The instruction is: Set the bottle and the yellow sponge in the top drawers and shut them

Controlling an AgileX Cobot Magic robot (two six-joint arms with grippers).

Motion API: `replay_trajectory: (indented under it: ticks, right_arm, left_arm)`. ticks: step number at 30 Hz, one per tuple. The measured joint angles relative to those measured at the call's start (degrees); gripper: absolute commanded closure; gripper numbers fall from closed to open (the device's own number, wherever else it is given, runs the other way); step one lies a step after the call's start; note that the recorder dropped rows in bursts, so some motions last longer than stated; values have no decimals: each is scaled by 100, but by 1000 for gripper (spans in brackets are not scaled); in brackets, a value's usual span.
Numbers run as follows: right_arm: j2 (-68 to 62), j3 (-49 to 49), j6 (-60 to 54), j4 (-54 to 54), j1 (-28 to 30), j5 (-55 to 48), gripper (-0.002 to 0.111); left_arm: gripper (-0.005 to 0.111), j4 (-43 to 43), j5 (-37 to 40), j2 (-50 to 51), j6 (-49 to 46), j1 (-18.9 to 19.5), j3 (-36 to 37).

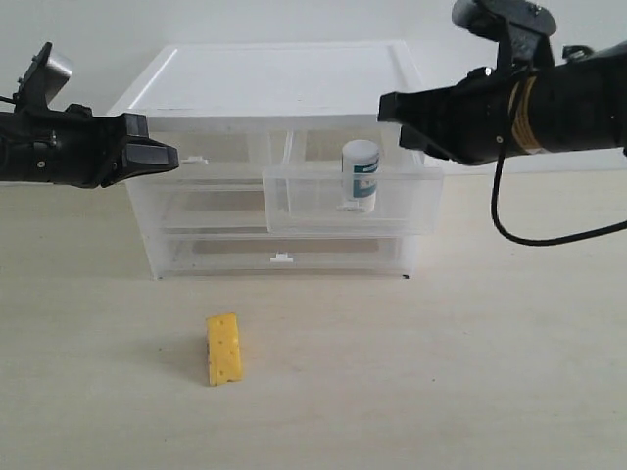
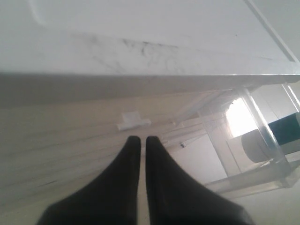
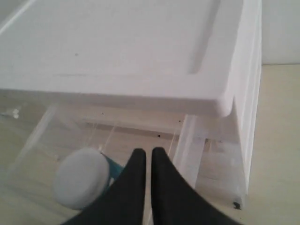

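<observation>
1. The left gripper (image 1: 168,157) hovers at the left front corner of the cabinet (image 1: 274,78), level with the top drawers. Its fingers (image 2: 123,178) sit almost together with a thin slit between them and hold nothing.
2. The sponge (image 1: 223,349) lies on the table (image 1: 460,382) in front of the cabinet, well apart from both grippers.
3. The left drawer (image 1: 211,176) is pushed in, its tab (image 1: 196,159) flush with the cabinet front.
4. The right drawer (image 1: 294,208) is pulled out and projects forward. The bottle (image 1: 360,176) stands upright inside it.
5. The right gripper (image 1: 385,106) hovers above the right drawer, near the cabinet's top edge. Its fingers (image 3: 166,187) are nearly together and hold nothing.
</observation>
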State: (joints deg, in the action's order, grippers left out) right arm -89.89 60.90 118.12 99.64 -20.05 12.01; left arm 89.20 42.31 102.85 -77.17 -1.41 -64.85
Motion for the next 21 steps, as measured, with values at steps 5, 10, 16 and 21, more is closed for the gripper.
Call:
replay_trajectory:
  ticks: [5,10,16,21]
  right_arm:
    - [-203,-14,-63,0,0,77,108]
    - [-213,-14,-51,-91,0,825,108]
    - [-122,352,-842,-1218,0,2667,108]
    - [-109,352,-126,-140,0,2059,108]
  left_arm:
    - [103,3,-33,0,0,0,0]
    - [103,13,-67,0,0,0,0]
    - [103,44,-125,0,0,0,0]
    - [103,44,-117,0,0,0,0]
